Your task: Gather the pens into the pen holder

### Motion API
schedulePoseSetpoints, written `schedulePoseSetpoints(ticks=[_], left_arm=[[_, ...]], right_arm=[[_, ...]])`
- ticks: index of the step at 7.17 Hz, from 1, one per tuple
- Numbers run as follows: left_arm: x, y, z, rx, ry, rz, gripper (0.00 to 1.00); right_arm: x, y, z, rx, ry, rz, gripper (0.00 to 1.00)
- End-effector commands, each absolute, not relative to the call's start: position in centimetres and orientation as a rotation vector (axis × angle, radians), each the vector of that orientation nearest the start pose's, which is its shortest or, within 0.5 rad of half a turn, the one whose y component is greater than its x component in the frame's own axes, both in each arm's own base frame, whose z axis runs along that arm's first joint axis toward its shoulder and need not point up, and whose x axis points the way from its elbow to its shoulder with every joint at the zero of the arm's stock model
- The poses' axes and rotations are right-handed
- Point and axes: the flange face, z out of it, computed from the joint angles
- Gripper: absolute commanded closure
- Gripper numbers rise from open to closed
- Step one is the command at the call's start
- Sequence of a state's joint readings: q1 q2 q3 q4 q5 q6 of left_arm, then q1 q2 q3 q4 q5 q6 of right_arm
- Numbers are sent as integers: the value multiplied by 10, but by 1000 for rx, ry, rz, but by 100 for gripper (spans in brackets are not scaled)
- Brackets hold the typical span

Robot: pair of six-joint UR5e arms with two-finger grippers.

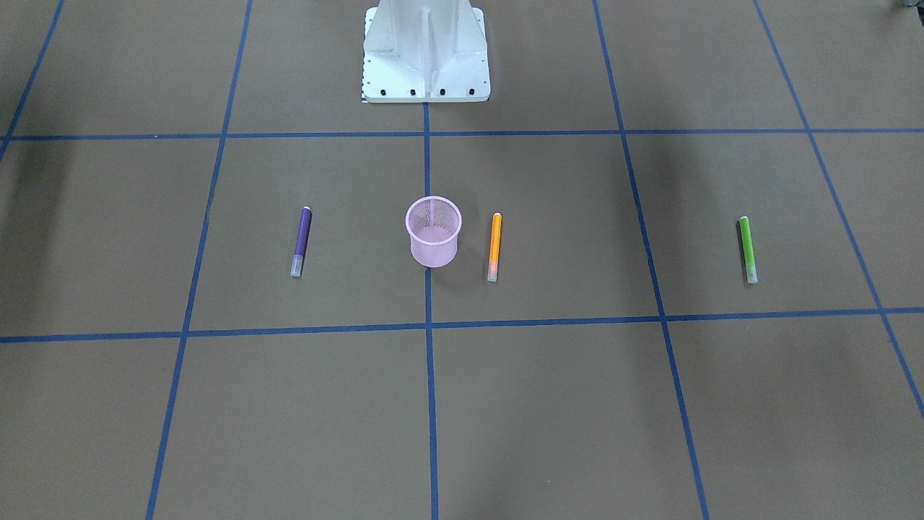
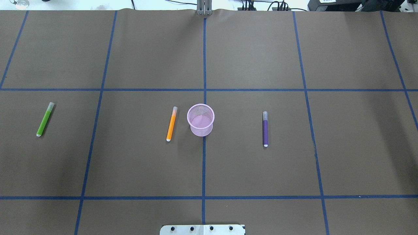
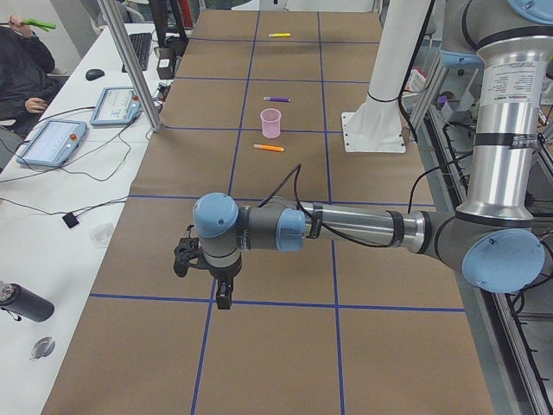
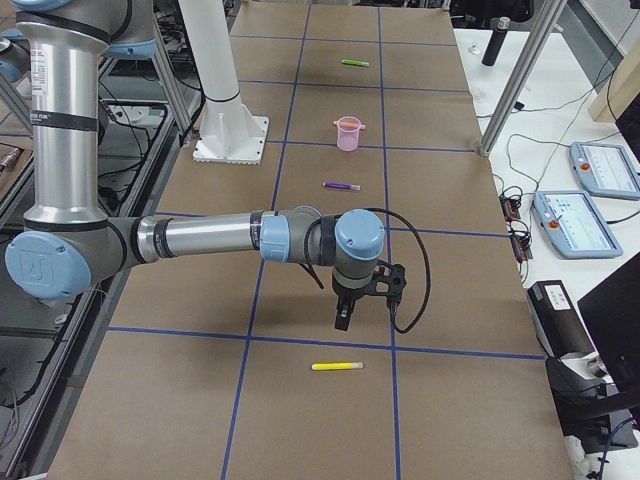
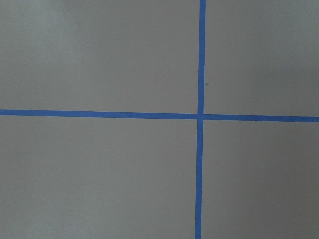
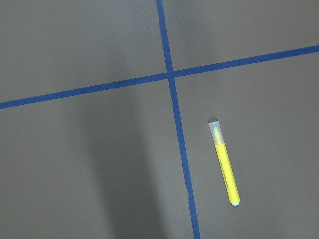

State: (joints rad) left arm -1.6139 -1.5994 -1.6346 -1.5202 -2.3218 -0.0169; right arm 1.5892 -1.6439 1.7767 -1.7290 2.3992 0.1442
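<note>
A robotics lab: a robot arm (image 3: 346, 226) over a blue-taped grid table (image 2: 147, 49), teach pendants (image 4: 580, 222) on the side bench (image 3: 52, 233).

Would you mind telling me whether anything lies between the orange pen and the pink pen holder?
Nothing visible does: the orange pen lies flat beside the pen holder, with only bare table between them.

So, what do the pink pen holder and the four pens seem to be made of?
The pen holder: fine wire mesh, probably coated metal, matt pink; the table shows through its wall. The orange pen, purple pen, green pen, yellow pen: likely plastic, smooth coloured barrels with translucent pale caps.
</note>
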Motion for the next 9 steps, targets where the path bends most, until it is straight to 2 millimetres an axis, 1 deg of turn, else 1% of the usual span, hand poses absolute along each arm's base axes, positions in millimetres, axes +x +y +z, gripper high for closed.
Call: schedulePoseSetpoints(ticks=[1, 4, 5, 6, 7, 8, 9], left_arm=[[-87, -504, 618, 54, 749, -36, 0], [-87, -506, 613, 59, 751, -37, 0], [-87, -507, 599, 93, 754, -23, 0], [-70, -510, 587, 106, 778, 18, 0], [-45, -515, 557, 175, 788, 90, 0], [-36, -520, 537, 201, 814, 70, 0], [-16, -528, 510, 231, 823, 111, 0]], right_arm=[[68, -455, 602, -72, -826, 162, 0], [68, -455, 603, -74, -826, 161, 0], [68, -456, 602, -72, -826, 160, 0], [68, -457, 598, -62, -827, 158, 0], [68, -460, 593, -52, -828, 153, 0], [68, -461, 592, -52, -829, 153, 0], [67, -461, 591, -51, -835, 152, 0]])
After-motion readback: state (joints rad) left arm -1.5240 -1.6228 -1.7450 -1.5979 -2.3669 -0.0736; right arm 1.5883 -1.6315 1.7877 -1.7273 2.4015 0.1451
